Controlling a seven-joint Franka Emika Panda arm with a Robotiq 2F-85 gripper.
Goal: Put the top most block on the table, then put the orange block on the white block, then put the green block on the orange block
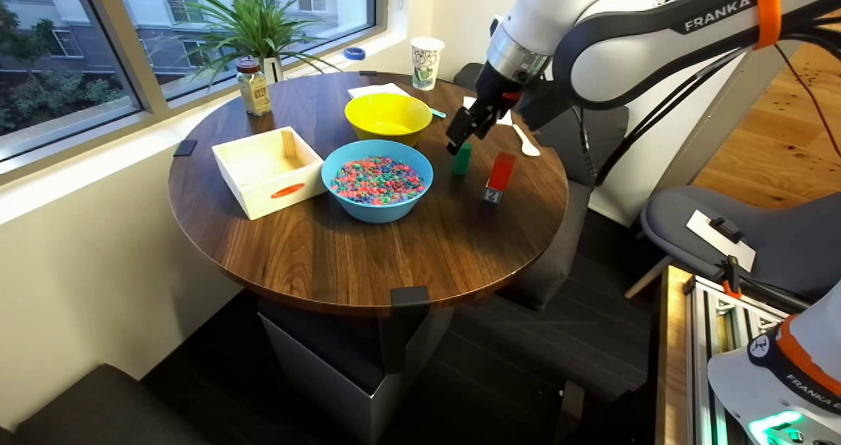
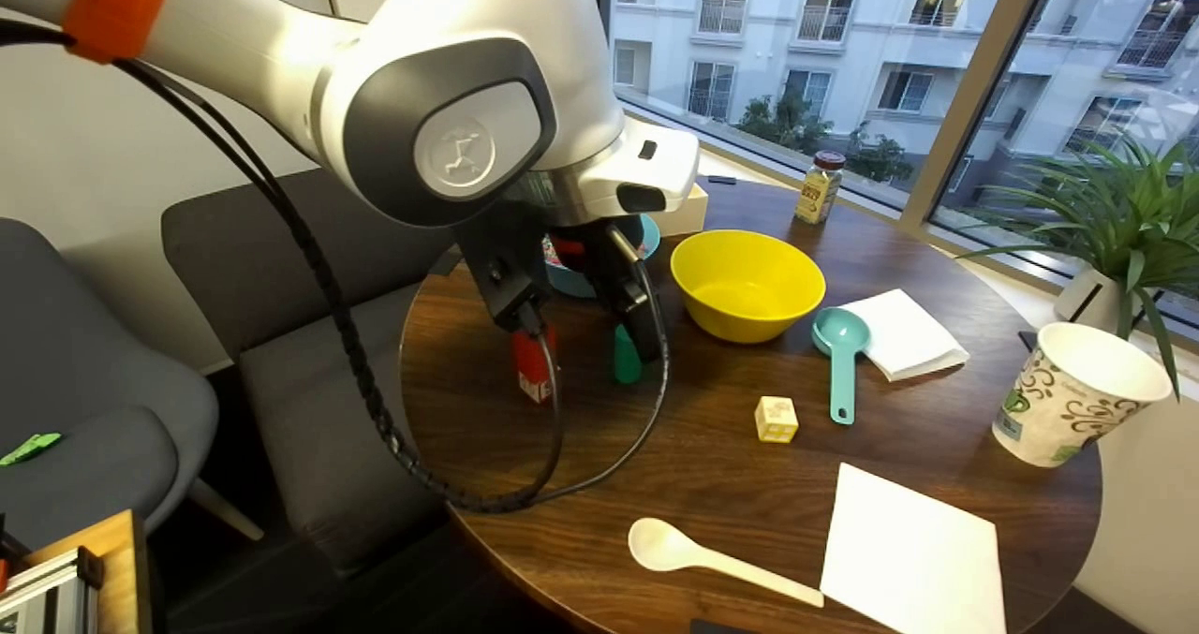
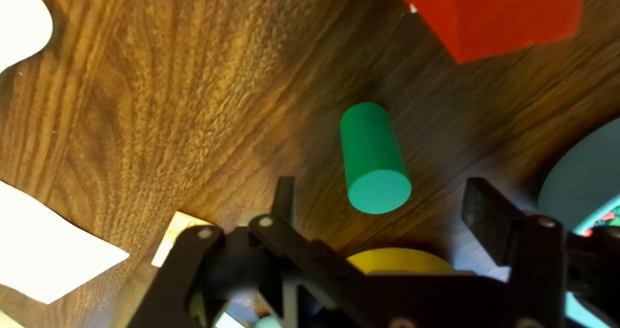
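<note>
The green block, a cylinder, stands upright on the brown table. My gripper is open above it, its fingers apart on either side of the green top without touching it. An orange-red block rests on the white block, which carries a printed figure. The same pair shows partly behind the wrist in an exterior view, red part over white part. Alone on the table sits a small white-and-yellow cube; whether it is the top most block I cannot tell.
Beside the green block are a blue bowl of coloured beads and a yellow bowl. A wooden box, paper cup, spoon, teal scoop, napkins and a jar stand or lie around.
</note>
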